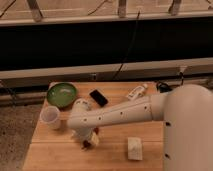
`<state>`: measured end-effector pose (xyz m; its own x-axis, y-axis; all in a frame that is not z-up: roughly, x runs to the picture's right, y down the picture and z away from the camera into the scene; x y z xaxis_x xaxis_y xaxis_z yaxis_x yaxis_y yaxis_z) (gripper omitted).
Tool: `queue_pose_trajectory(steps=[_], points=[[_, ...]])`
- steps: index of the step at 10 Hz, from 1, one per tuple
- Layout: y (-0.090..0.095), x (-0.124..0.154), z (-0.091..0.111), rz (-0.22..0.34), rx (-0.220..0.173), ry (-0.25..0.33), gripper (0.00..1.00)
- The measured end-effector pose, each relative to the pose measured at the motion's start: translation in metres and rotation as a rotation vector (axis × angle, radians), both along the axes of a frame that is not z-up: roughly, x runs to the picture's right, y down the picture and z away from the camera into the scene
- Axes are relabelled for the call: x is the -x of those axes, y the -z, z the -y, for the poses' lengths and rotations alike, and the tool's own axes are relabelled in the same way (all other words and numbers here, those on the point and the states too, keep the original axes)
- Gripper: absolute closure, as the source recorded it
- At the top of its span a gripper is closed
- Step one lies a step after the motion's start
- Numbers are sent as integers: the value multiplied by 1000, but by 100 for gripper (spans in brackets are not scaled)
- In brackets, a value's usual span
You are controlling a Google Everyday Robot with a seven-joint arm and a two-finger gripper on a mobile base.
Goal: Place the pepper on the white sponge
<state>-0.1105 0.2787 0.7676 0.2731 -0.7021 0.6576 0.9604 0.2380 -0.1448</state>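
So, quick status from my end: my arm (120,112) is stretched out from the right side across the wooden table (112,150), and my gripper (90,139) is down low over the front left part of the tabletop, pointing at the surface. The jaws are spread wide, released rather than clamped on anything. The pepper (88,144) is right there at the tip of the gripper, a small dark red sliver just about at table level. Honestly I can't tell whether my fingers are touching it or just sitting beside it, since my own wrist covers most of that spot. The white sponge (134,148) is off to the right of the gripper, lying flat near the front edge of the table, apart from the pepper with bare wood between them. So the pepper is not on the sponge at this point. Other stuff on the table: a green bowl (62,94) at the back left corner, a black phone (98,97) just to the right of it lying at an angle, and a white bottle (136,92) tipped on its side further right along the back edge. A translucent cup (50,117) stands upright near the left edge, in front of the bowl and just left of my wrist.
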Motion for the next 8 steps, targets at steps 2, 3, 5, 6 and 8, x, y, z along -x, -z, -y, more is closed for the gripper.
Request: queue_pose_trajectory(steps=[2, 3, 5, 6, 8], points=[[-1, 0, 0, -10, 1, -12, 20], [-1, 0, 0, -10, 1, -14, 20], [-1, 0, 0, -13, 1, -18, 20], [-1, 0, 0, -15, 2, -21, 20], [-1, 0, 0, -20, 2, -27, 20]])
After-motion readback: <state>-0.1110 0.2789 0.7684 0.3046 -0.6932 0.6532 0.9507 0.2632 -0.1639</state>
